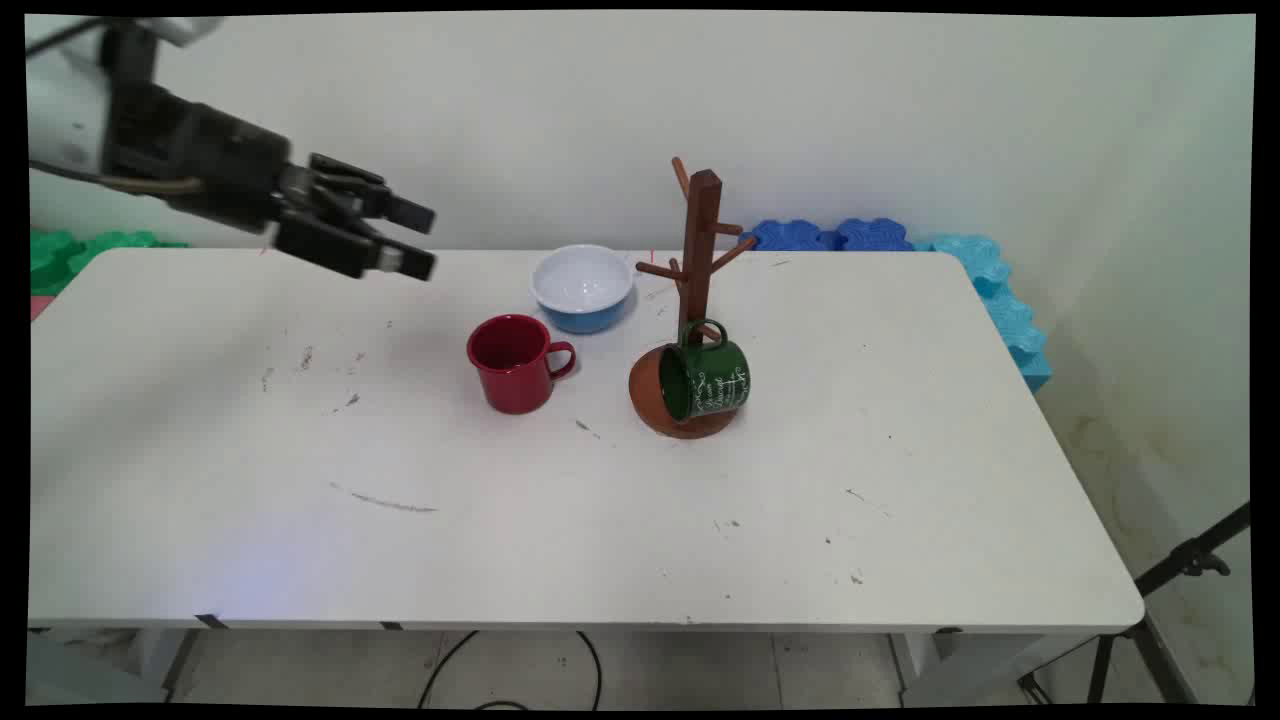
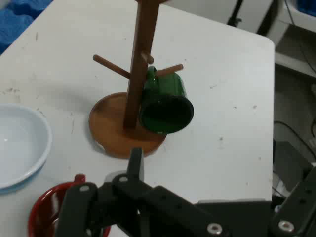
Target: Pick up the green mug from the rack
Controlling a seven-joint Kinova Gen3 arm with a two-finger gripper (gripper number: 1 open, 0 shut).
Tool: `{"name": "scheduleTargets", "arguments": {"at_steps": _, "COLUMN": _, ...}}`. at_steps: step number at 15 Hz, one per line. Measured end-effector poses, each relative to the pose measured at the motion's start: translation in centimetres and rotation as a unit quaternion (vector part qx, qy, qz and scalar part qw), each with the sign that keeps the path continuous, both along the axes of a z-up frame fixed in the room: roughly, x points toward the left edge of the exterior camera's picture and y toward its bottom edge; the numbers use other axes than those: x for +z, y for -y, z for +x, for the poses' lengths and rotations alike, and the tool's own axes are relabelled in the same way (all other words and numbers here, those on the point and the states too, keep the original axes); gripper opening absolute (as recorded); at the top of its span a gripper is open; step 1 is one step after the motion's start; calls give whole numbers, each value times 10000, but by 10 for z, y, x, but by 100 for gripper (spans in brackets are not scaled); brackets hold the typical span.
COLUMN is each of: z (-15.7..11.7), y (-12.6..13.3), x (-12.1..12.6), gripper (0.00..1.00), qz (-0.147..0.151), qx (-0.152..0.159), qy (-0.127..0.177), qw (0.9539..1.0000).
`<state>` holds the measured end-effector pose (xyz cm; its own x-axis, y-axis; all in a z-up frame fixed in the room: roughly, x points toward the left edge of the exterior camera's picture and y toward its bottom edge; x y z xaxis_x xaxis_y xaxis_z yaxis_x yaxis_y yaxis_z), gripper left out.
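I have the white desk [image 1: 560, 520] in front of me, long and scuffed, with grey smears toward its left half and small dark specks near the front edge. Behind it runs a plain pale wall; green foam blocks [image 1: 70, 255] sit at the back left, blue foam blocks [image 1: 900, 240] at the back right and down the right side. A black tripod leg [image 1: 1170, 590] stands on the floor at the right, and a cable loops under the desk.

My claw [image 1: 408, 238] hangs in the air over the desk's back left, pointing right, its two fingers a modest gap apart and holding nothing. It is well apart from everything on the desk.

The wooden mug tree [image 1: 697, 290] stands near the middle, and the green mug [image 1: 708, 380] hangs by its handle from a low peg, tipped on its side over the round base. The red mug [image 1: 515, 362] stands upright on the desk, left of the tree. The blue bowl [image 1: 583, 288], white inside, sits just behind the red mug.

So one mug is hung, one is not.
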<state>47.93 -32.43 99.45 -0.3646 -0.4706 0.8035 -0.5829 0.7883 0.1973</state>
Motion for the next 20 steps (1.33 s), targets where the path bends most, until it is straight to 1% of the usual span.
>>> {"name": "scheduleTargets", "arguments": {"at_steps": 2, "z": -19, "y": 1, "x": -3, "gripper": 100, "qz": 63, "qx": 103, "qy": 23, "qw": 9999}}
{"name": "scheduleTargets", "arguments": {"at_steps": 4, "z": -48, "y": 5, "x": -10, "gripper": 100, "qz": 147, "qx": 206, "qy": 61, "qw": 9997}}
{"name": "scheduleTargets", "arguments": {"at_steps": 7, "z": -83, "y": 13, "x": -25, "gripper": 100, "qz": 258, "qx": 361, "qy": 154, "qw": 9989}}
{"name": "scheduleTargets", "arguments": {"at_steps": 10, "z": -112, "y": 21, "x": -45, "gripper": 100, "qz": 375, "qx": 489, "qy": 267, "qw": 9977}}
{"name": "scheduleTargets", "arguments": {"at_steps": 16, "z": -149, "y": 29, "x": -80, "gripper": 100, "qz": 575, "qx": 679, "qy": 394, "qw": 9952}}
{"name": "scheduleTargets", "arguments": {"at_steps": 20, "z": -169, "y": 34, "x": -103, "gripper": 100, "qz": 687, "qx": 855, "qy": 289, "qw": 9935}}
